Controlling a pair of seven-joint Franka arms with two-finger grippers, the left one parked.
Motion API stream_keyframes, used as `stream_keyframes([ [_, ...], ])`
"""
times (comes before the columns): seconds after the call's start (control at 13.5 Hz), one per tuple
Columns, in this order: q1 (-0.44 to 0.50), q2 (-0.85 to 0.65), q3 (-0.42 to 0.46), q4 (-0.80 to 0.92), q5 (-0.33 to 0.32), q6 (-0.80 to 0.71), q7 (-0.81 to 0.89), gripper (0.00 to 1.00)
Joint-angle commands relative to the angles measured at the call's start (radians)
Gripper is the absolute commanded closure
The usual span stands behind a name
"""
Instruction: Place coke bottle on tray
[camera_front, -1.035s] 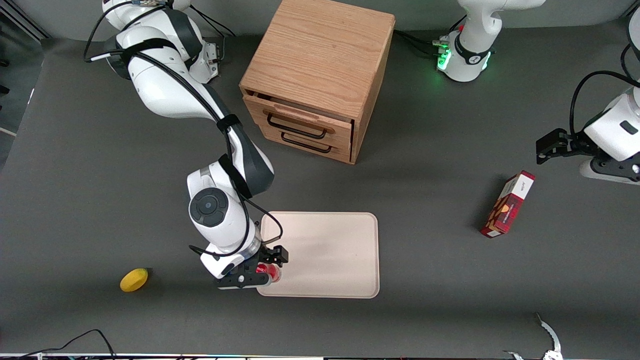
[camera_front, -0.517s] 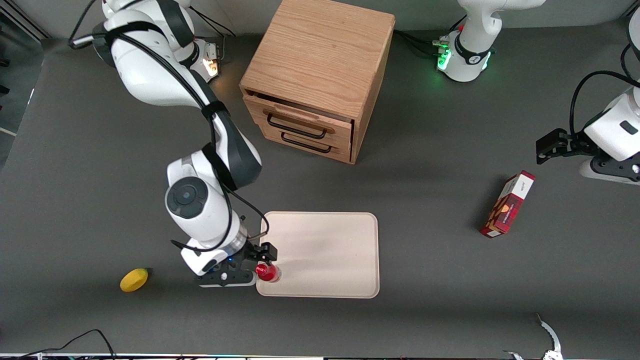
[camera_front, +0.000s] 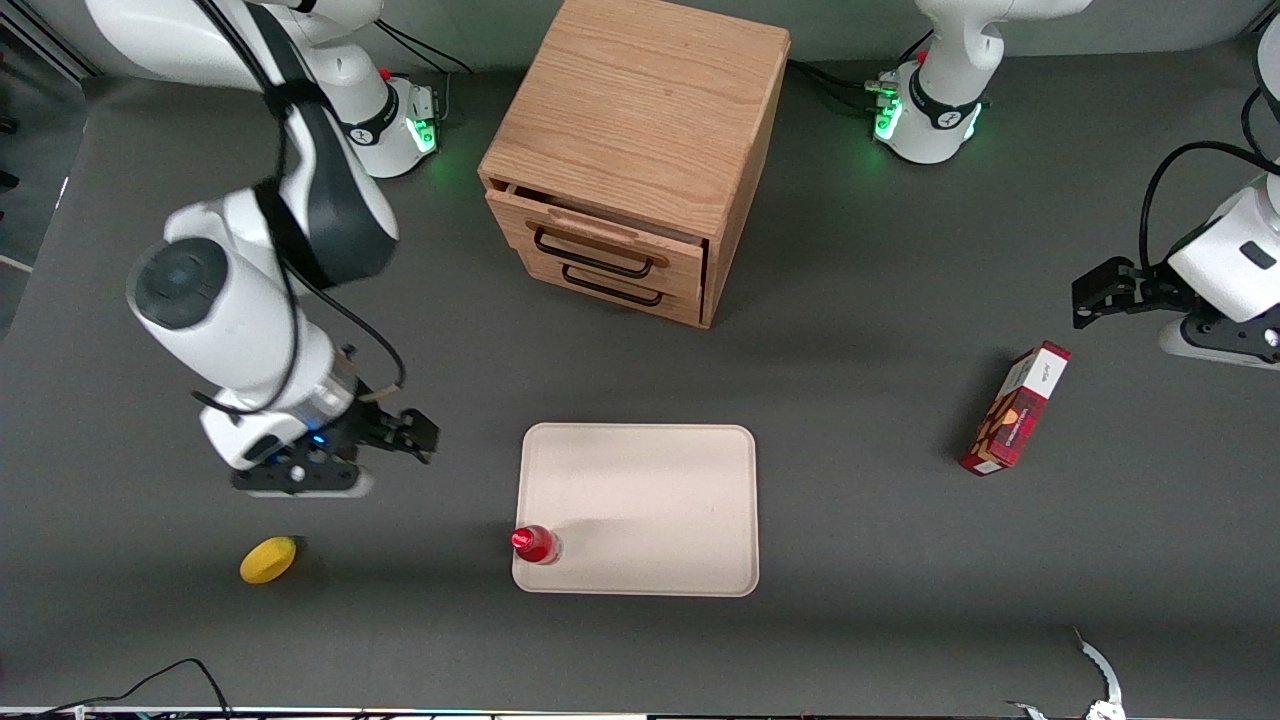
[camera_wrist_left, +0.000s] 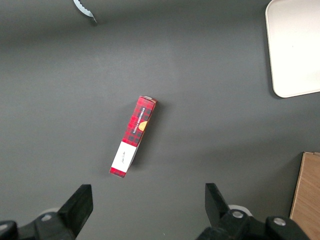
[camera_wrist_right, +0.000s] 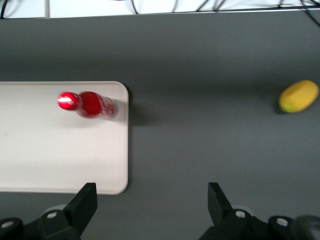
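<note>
The coke bottle (camera_front: 535, 544) stands upright on the tray (camera_front: 660, 500), just inside the corner nearest the front camera at the working arm's end, close to the low rim. The gripper (camera_front: 385, 440) hangs above the bare counter (camera_front: 850, 330), well apart from the tray and farther from the front camera than the lemon (camera_front: 268, 559); its jaws are spread wide and hold nothing, as the right wrist view shows with both fingertips (camera_wrist_right: 82, 202) standing far apart. Judged from this, the placing itself looks done and the step in hand is the retreat. To do that well, the arm should travel high and away from the tray, because the bottle is narrow, tall for its base and near the edge, so a brush from a finger or cable could tip it over the rim. The wooden drawer cabinet (camera_front: 640, 150) and the red-and-white box (camera_front: 1015, 408) lie clear of any likely path.
</note>
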Motion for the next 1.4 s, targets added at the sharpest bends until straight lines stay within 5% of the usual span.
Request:
stream_keyframes([
  [0.0,-0.061,-0.215,0.011,-0.233,0.009,0.011,-0.065,0.02],
  [0.67,-0.263,-0.453,0.009,-0.318,0.012,-0.212,-0.251,0.0],
  [1.11,-0.332,-0.472,-0.004,-0.142,0.014,-0.378,-0.304,0.0],
  [1.33,-0.375,-0.423,0.022,-0.044,0.076,-0.403,-0.305,0.0],
])
